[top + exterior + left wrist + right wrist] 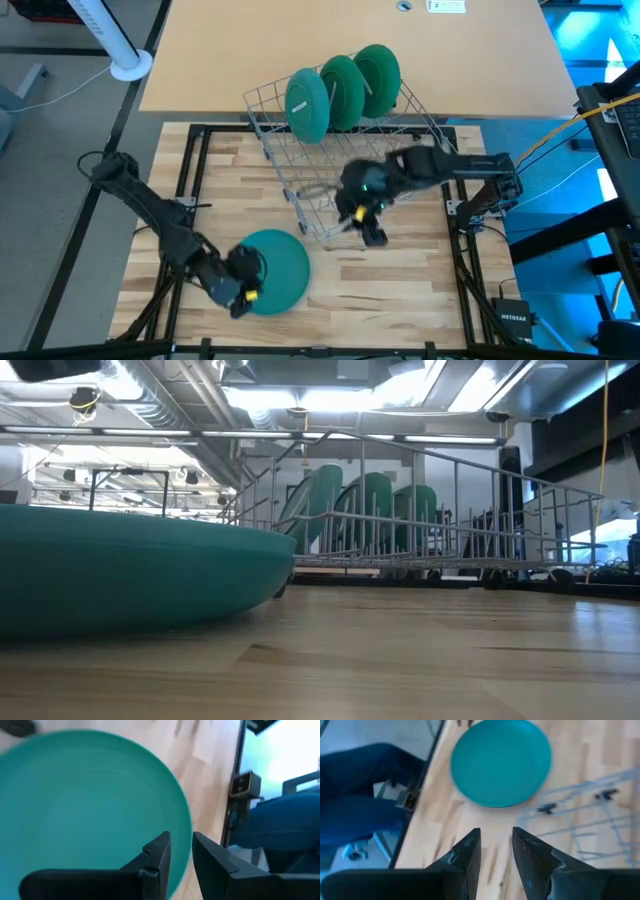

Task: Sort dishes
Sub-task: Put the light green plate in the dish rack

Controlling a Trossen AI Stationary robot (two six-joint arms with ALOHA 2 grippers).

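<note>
Overhead, table-level views share rack (345,165), plate (277,270).

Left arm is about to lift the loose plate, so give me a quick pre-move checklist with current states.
1. Left gripper is above the rim of the plate on the table: ok.
2. Fingers closed on that rim: not ok, a gap shows.
3. Plate lies flat on the table: ok.
4. Three plates stand upright in the rack: ok.
5. Right gripper empty, open, over the rack's near end: ok.
6. Free rack slot: ok.
</note>
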